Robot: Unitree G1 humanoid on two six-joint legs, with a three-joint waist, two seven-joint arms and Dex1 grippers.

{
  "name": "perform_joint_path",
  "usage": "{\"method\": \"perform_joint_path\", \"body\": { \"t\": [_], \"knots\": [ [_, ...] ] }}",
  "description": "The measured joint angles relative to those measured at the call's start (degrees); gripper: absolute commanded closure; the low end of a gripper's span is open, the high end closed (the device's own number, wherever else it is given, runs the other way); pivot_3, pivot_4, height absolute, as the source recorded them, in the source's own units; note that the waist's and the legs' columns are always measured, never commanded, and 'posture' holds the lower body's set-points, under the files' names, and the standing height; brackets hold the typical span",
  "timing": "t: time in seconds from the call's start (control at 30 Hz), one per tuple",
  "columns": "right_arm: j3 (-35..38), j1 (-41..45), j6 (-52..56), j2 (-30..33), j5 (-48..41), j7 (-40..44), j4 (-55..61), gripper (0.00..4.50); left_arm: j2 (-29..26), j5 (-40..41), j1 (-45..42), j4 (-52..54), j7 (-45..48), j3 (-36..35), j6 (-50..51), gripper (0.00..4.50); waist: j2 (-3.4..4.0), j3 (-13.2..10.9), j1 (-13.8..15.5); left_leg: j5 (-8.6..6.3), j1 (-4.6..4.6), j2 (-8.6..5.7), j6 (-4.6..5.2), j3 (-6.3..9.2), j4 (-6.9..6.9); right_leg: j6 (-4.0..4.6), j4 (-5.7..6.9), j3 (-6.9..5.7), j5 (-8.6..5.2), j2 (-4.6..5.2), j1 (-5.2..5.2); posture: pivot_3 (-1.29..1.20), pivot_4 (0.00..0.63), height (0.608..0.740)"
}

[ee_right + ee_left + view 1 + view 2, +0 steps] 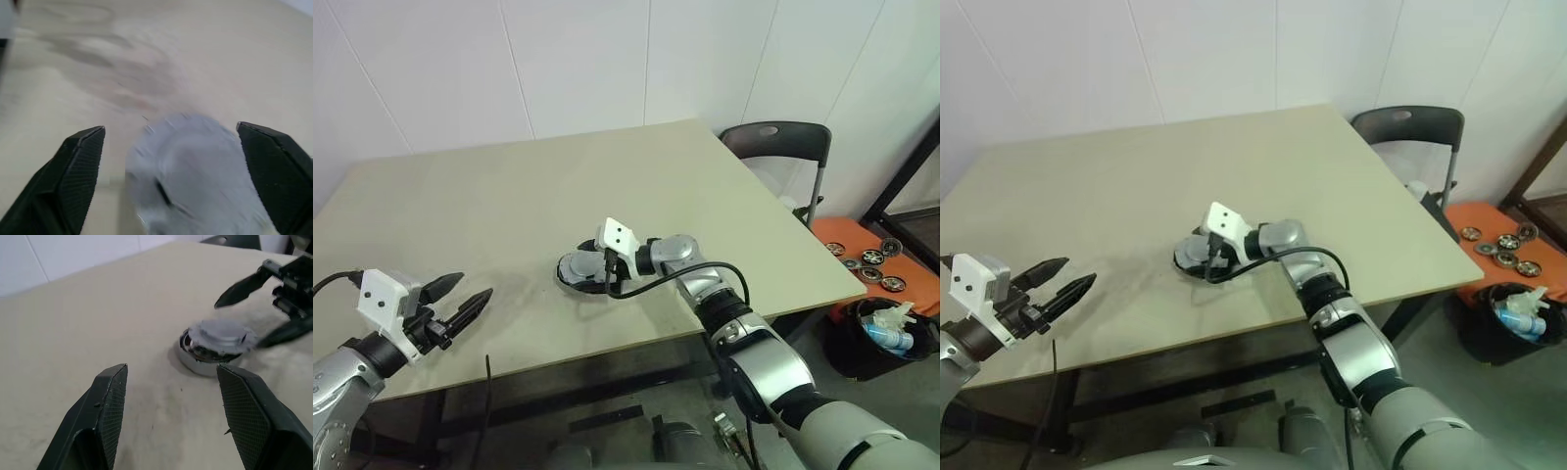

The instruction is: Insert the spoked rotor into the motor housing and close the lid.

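With the right gripper's fingers (244,284) spread wide around it, the lid (221,334) atop the motor housing (198,363) looks hard and slippery, best pushed flat from above, while the left gripper (458,301) waits open, holding nothing.

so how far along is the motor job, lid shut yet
Nearly done: the lid lies over the motor housing, though dark windings show at one edge. The right gripper is open around it, not gripping; the left gripper is open, apart. Left: confirm the lid seats. Rotor not visible.
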State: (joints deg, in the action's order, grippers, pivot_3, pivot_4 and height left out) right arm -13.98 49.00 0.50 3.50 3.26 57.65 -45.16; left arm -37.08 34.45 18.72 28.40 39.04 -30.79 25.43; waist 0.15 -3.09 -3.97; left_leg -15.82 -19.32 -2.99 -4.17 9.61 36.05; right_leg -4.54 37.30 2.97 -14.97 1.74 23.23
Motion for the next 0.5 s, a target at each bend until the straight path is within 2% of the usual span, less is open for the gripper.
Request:
{"method": "perform_joint_path", "body": {
  "t": [0.23, 0.5],
  "knots": [
    [1.5, -0.1, 3.2, -1.8, -1.3, -7.1, 0.0, 0.02, -0.1, -0.2, -3.9, -0.5, -0.1, 3.1, 0.0, 1.40, -0.01, 0.0, -0.1, 0.00, -0.03, 0.00, 0.00, -0.04, -0.03, 0.03, -0.06, 0.03, 0.22, 0.00, 0.02, 0.00, 0.000, 0.740],
    [0.8, -2.3, 4.8, -1.6, -1.2, -7.9, 0.0, 0.02, -0.1, -0.3, -4.3, -0.8, -0.4, 4.5, 0.0, 1.40, -0.01, 0.0, 0.0, 0.00, -0.03, 0.00, 0.00, -0.03, 0.00, 0.03, -0.06, 0.02, 0.21, 0.00, 0.01, 0.00, 0.000, 0.740]
  ]
}}
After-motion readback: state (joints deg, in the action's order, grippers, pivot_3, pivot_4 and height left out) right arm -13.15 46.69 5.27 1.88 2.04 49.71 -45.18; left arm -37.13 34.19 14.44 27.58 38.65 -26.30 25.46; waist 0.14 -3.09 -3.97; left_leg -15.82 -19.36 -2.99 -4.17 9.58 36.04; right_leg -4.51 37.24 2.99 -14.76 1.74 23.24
